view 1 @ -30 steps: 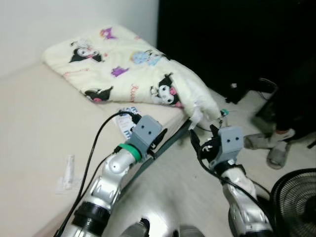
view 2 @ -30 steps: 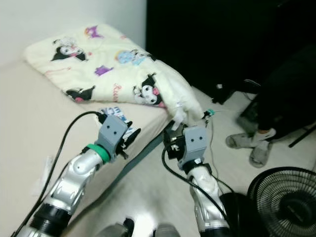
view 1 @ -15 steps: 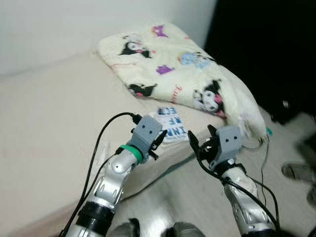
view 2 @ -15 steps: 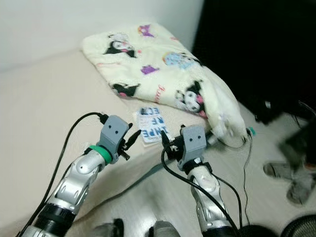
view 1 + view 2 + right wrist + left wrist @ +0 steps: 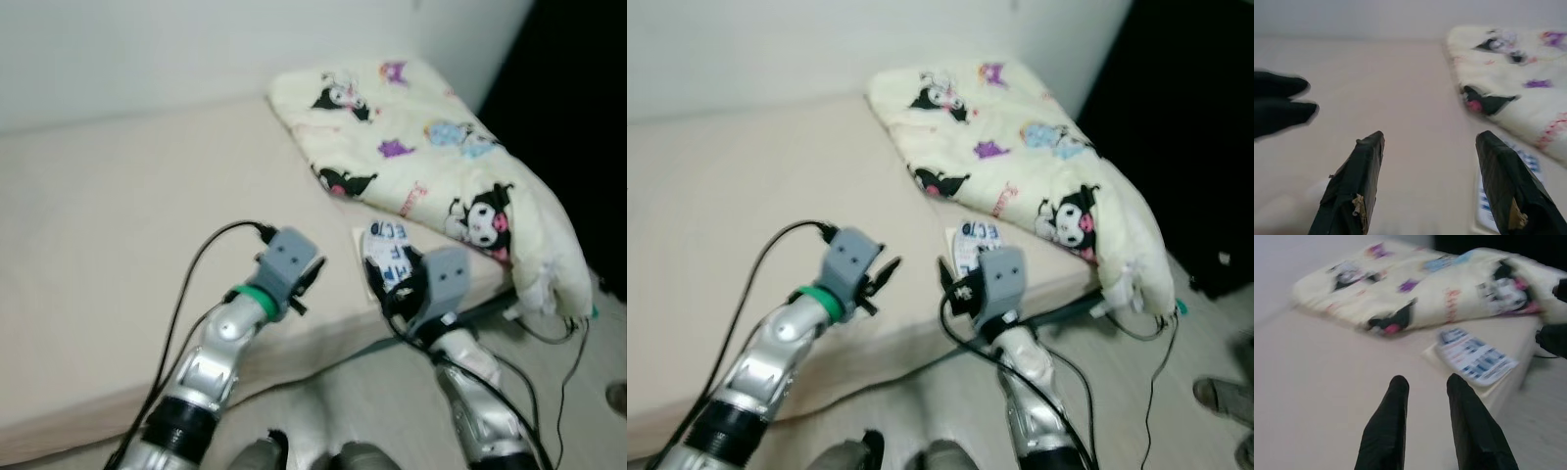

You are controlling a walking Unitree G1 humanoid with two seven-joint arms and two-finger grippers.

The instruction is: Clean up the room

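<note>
Your right gripper [image 5: 1427, 183] is spread wide, empty, not lined up for the packet [image 5: 390, 253] on the bed [image 5: 118, 235] — left gripper [image 5: 1427, 387] nearly closed, empty, hovering.

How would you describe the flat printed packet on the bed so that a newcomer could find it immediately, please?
Start at the beige bed and go to the folded cream blanket with cartoon characters at its far right end. Just in front of the blanket, near the mattress edge, lies the white packet. Blue printed lettering on a flat, glossy rectangle sets it apart from the soft blanket beside it.
</note>
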